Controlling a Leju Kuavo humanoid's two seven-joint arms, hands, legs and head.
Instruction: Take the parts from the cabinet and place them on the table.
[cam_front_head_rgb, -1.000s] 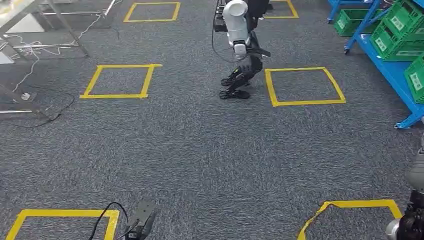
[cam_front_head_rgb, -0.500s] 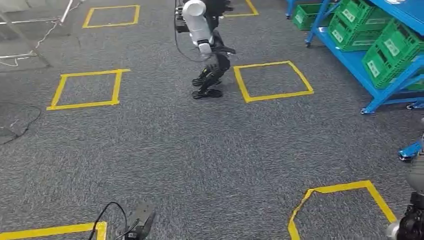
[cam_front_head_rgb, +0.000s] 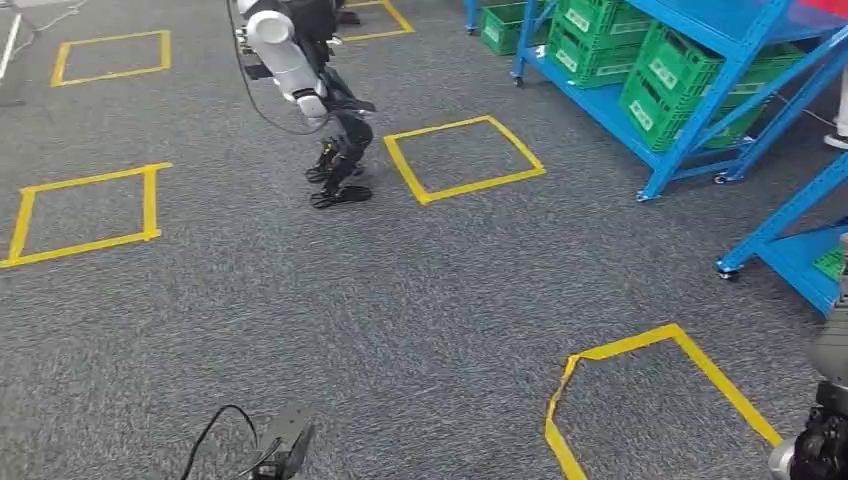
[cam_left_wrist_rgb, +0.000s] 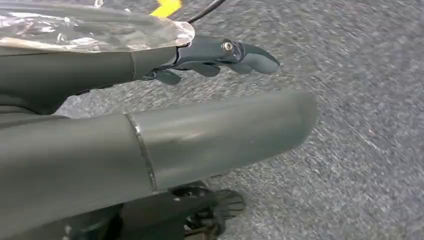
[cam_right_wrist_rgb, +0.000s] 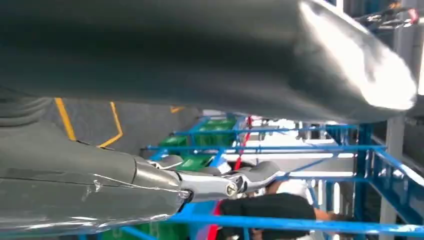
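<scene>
With both hands empty, left hand (cam_left_wrist_rgb: 220, 55) and right hand (cam_right_wrist_rgb: 220, 182) loosely spread, the blue rack (cam_front_head_rgb: 690, 130) of green crates (cam_front_head_rgb: 665, 85) stands off to the right, nearer the right arm.

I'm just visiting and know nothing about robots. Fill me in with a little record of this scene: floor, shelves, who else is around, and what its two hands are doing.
floor: grey carpet marked with yellow tape squares
shelving: blue rack at the right, holding green crates
other robot: a second humanoid stands beside a tape square
person: someone in a dark top beyond the blue rack
left hand: empty, fingers extended over carpet
right hand: empty, fingers extended towards the rack
parts: none seen held
</scene>
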